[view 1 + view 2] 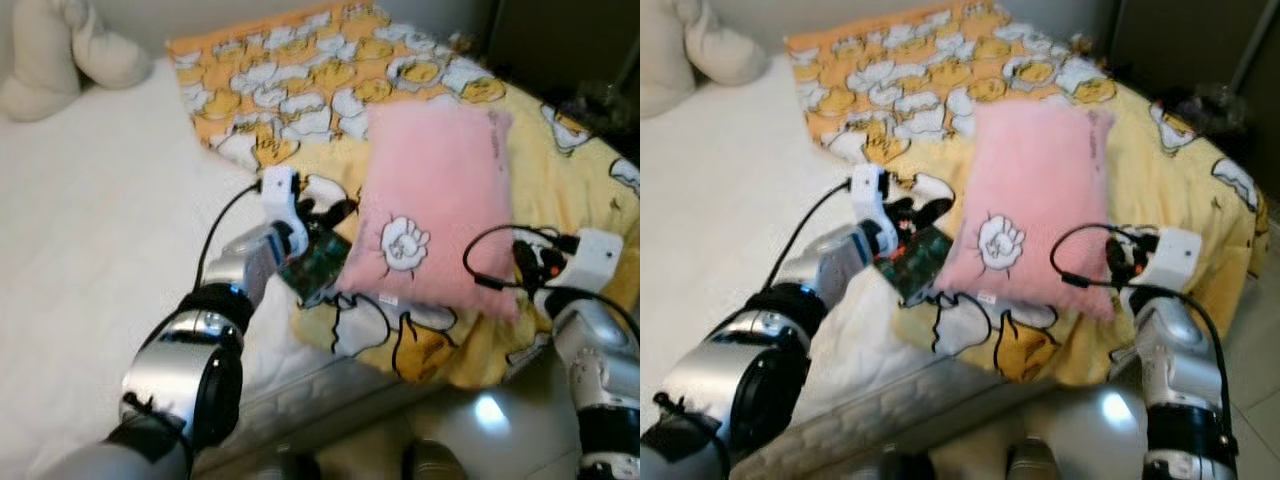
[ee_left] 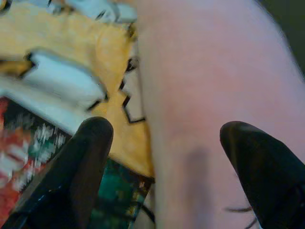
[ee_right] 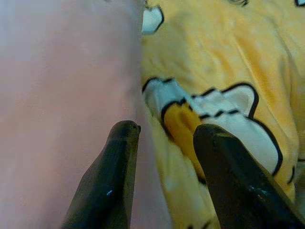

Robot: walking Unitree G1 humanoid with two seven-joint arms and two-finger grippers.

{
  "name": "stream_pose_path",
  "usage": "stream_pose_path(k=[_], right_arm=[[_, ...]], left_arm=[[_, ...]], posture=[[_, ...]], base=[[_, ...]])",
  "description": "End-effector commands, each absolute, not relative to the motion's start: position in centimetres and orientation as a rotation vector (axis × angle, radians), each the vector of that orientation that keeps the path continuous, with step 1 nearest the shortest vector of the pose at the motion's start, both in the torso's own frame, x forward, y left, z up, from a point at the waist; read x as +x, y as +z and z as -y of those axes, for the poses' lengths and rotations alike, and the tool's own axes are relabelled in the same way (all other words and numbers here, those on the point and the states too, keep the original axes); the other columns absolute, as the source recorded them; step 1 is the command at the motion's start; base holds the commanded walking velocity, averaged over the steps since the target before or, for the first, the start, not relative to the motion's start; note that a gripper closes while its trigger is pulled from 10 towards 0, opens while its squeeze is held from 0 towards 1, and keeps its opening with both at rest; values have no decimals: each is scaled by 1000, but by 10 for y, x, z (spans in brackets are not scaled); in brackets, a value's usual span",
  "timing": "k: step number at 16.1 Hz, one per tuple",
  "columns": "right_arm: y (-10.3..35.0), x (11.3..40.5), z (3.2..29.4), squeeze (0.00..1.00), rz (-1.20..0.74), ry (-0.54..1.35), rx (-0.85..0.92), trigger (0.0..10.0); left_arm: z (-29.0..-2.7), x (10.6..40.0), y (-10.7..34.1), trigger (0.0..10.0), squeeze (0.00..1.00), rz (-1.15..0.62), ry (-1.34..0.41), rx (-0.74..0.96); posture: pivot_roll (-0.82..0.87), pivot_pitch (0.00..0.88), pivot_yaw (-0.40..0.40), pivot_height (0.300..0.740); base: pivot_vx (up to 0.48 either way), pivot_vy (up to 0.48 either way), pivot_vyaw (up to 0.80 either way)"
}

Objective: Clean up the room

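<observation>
Left gripper (image 2: 162, 138) spread wide against the near left edge of the pillow (image 1: 435, 200), one finger (image 2: 78, 157) over the quilt (image 1: 570, 190), the other (image 2: 262, 162) on pink fabric, nothing clamped. Right gripper (image 3: 164, 138) parted at the opposite near corner, one finger on the pillow, one on the quilt, not closed. Set on both sides, probably for a two-handed lift; pillow flat on the quilt between both grippers.

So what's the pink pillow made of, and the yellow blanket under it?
The pink pillow looks like soft plush fabric: a fuzzy, matte surface with a stitched white patch. The yellow blanket looks like thin printed cloth, perhaps cotton or fleece: it wrinkles and drapes over the bed edge. The exact fibre can't be told.
</observation>
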State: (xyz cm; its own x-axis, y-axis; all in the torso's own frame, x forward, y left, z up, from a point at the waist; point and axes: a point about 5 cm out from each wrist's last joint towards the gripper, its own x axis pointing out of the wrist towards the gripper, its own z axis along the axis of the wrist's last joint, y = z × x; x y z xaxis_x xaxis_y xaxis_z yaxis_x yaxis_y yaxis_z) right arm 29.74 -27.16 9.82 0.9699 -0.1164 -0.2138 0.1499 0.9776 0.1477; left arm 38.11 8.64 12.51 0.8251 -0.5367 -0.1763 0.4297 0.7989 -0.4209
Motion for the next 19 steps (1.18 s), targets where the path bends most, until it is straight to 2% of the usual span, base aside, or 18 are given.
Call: stream_pose_path(k=[1,2,3,6,12,13,14,16,19], right_arm=[[100,302,267,0,-189,-107,175,10000],[103,307,261,647,-164,-91,163,10000],[104,308,260,1000,-163,-94,140,10000],[115,308,255,1000,-98,-87,90,10000],[136,315,254,1000,12,-72,129,10000],[137,318,251,749,15,-55,149,10000],[139,320,248,0,23,-39,147,10000],[143,320,244,0,36,-24,138,10000],[135,319,237,0,17,1,192,10000]], left_arm=[[-89,381,121,10000,0,-313,-498,-394],[-82,380,120,10000,1000,-307,-508,-380],[-79,379,119,10000,1000,-304,-520,-367],[-66,377,121,10000,1000,-302,-559,-374],[-60,376,120,10000,1000,-315,-558,-415],[-59,376,119,10000,1000,-318,-557,-416],[-59,378,123,10000,1000,-305,-560,-406],[-62,381,133,10000,1000,-259,-588,-383],[-64,380,132,10000,1000,-263,-602,-433]], posture=[[-183,171,151,724],[-185,188,150,724],[-187,195,148,724],[-190,209,149,724],[-195,227,155,724],[-196,227,156,724],[-193,226,158,724],[-185,214,160,724],[-176,205,159,724]], base=[[0,0,0],[0,0,0],[0,0,0],[0,0,0],[0,0,0],[0,0,0],[0,0,0],[0,0,0],[0,0,0]])
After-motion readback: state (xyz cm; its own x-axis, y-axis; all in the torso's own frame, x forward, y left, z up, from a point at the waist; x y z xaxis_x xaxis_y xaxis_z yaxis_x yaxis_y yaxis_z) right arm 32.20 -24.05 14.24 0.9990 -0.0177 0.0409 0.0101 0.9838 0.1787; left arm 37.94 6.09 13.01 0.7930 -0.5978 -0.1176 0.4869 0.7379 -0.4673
